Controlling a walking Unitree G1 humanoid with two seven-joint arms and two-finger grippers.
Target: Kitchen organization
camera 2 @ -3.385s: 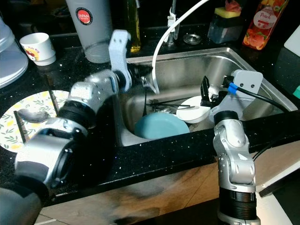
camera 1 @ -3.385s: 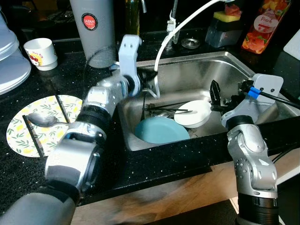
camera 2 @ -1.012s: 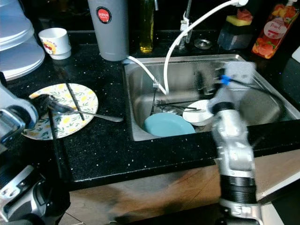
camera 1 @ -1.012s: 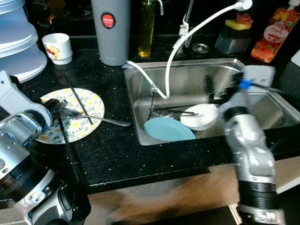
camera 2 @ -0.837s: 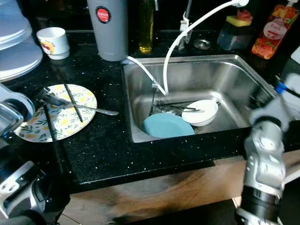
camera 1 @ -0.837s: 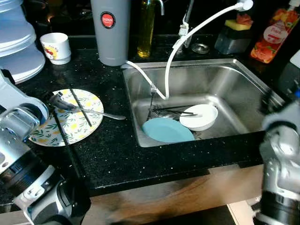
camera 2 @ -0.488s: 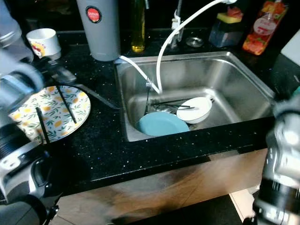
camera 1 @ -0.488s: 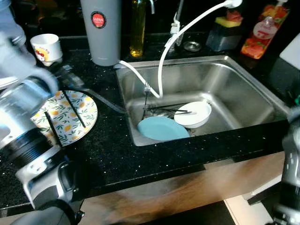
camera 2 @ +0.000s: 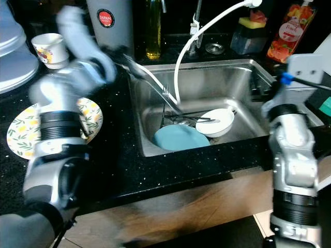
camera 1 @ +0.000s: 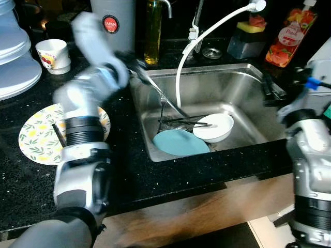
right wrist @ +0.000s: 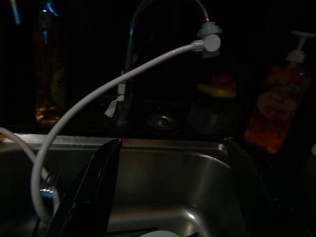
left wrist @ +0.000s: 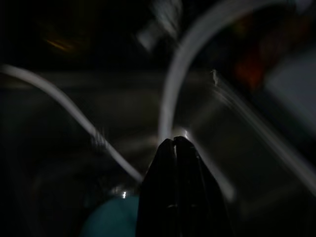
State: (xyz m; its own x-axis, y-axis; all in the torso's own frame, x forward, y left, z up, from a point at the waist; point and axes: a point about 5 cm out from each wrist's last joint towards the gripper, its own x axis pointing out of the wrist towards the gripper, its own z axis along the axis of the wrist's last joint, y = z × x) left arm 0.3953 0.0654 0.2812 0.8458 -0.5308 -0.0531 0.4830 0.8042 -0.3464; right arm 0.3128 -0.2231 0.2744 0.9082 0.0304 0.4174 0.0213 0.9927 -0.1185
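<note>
Left gripper (left wrist: pixel 174 143) is seen motion-blurred over the sink's (camera 1: pixel 258 85) back-left corner, fingers closed on a spoon. Right gripper (right wrist: pixel 168 190) is held at the sink's right edge, fingers spread wide. In the basin, a blue plate (camera 1: pixel 180 143) and white bowl (camera 1: pixel 213 127) lie touching (utensils behind them are hard to make out). A patterned plate (camera 1: pixel 36 135), partly hidden by the left arm, sits on the counter's left side.

place: home kitchen | evidence: steel sink (camera 1: pixel 243 85), black counter (camera 1: pixel 170 175), dirty dishes (camera 1: pixel 213 127), soap bottle (camera 1: pixel 286 37)
</note>
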